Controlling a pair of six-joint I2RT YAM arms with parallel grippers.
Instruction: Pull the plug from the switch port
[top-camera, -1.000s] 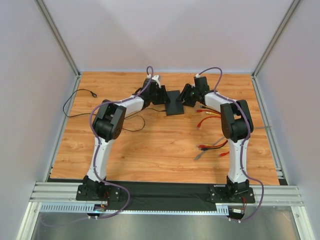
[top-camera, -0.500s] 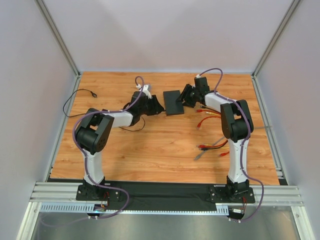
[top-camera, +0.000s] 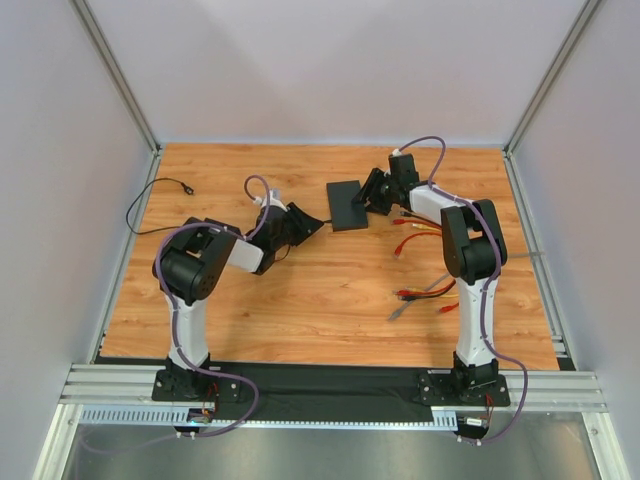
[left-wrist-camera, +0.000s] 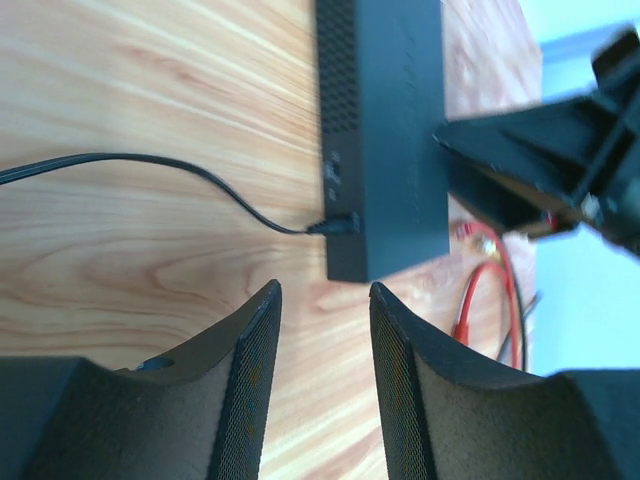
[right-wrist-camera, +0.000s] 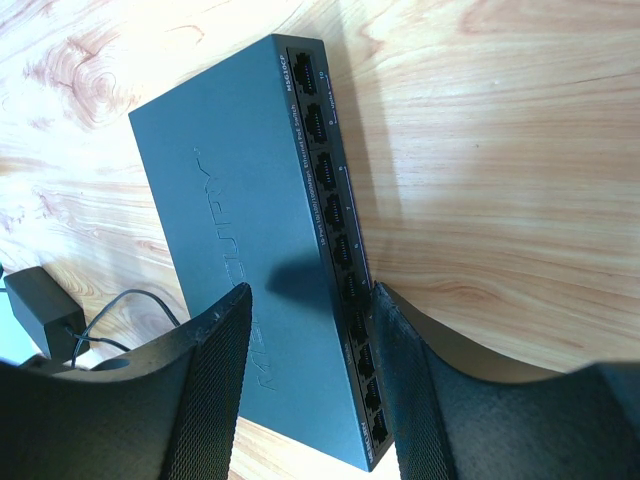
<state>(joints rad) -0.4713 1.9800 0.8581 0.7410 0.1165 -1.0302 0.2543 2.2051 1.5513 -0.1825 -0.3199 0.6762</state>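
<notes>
Since a second ago the left arm (top-camera: 205, 268) has folded back toward the lower left of the overhead view. That has carried the left claw (top-camera: 312, 222) away from the left edge of the switch (top-camera: 347, 205). The switch and the right claw (top-camera: 370, 196) have stayed where they were.

The switch lies flat on the wooden worktop (top-camera: 330, 300) in the upper middle of the overhead view. Its long axis runs nearly up and down the frame, slightly tilted. Its row of sockets (right-wrist-camera: 335, 215) lines the long side facing right, toward the right claw. The opposite long side, with a vent grille, faces the left claw. A black plug (left-wrist-camera: 340, 224) sits against that vented side near one end, apparently still seated. Its thin black cable (left-wrist-camera: 150, 160) trails off to the left across the wood.

The left claw is spread, with only bare wood between its fingers (left-wrist-camera: 250, 400), and the switch lies ahead of it, near but apart. The right claw's fingers (right-wrist-camera: 205, 380) stand apart on either side of the socket edge, one over the top face and one beside the sockets. Whether they pinch the switch I cannot tell.

Raised lettering (right-wrist-camera: 205, 190) runs along the top face, partly hidden by a finger, and is not clear enough to read. The white print beside the sockets is too small to make out. Red cables (top-camera: 420, 228) lie just right of the switch.
</notes>
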